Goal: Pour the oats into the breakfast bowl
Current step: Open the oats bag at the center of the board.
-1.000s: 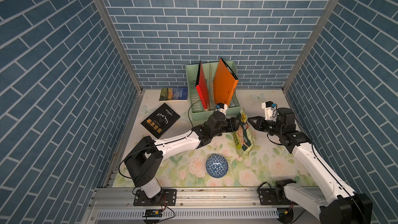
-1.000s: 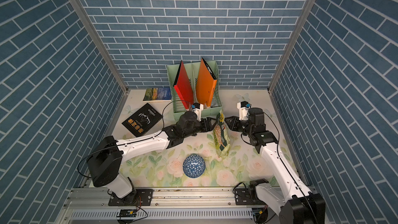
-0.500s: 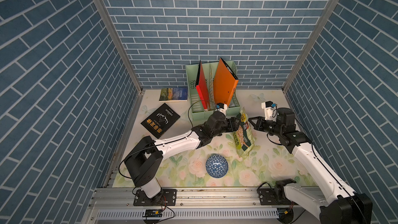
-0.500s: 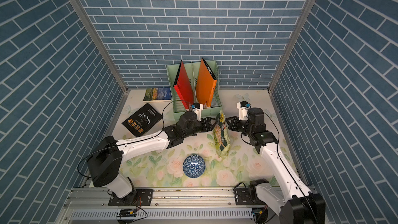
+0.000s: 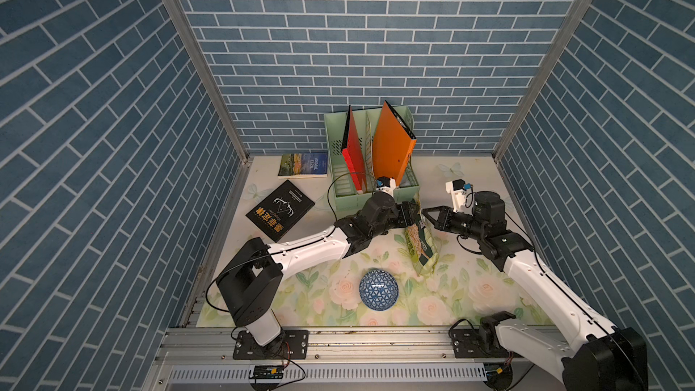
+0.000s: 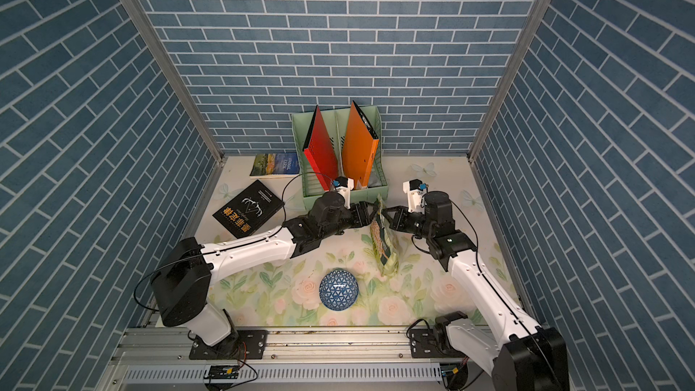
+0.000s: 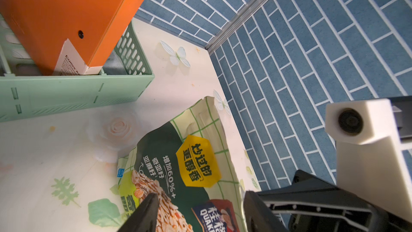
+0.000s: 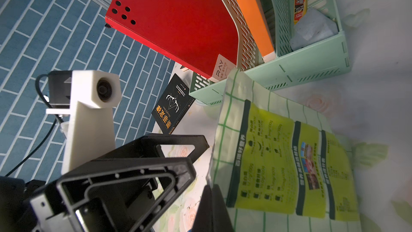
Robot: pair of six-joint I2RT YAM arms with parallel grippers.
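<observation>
The oats are hidden inside a green-checked pouch (image 5: 422,248) (image 6: 384,248) that stands upright on the floral mat, behind the breakfast bowl (image 5: 378,290) (image 6: 339,290). The bowl's blue-and-white patterned inside shows. My right gripper (image 5: 425,213) (image 8: 210,194) is shut on the pouch's upper edge, on the yellow-green back side (image 8: 278,152). On the other side, my left gripper (image 5: 413,216) (image 7: 200,197) is open, and the printed front (image 7: 191,152) shows between its fingers. In the right wrist view the left gripper's fingertips (image 8: 201,146) stand just beside the pouch.
A mint-green file rack (image 5: 349,197) with a red folder (image 5: 353,152) and an orange folder (image 5: 391,148) stands just behind the pouch. A black book (image 5: 280,209) and a landscape-cover book (image 5: 304,164) lie at the back left. Brick walls close three sides.
My right gripper has shut on the pouch's upper edge. The left gripper's jaws have narrowed slightly. The pouch and bowl stay where they were.
</observation>
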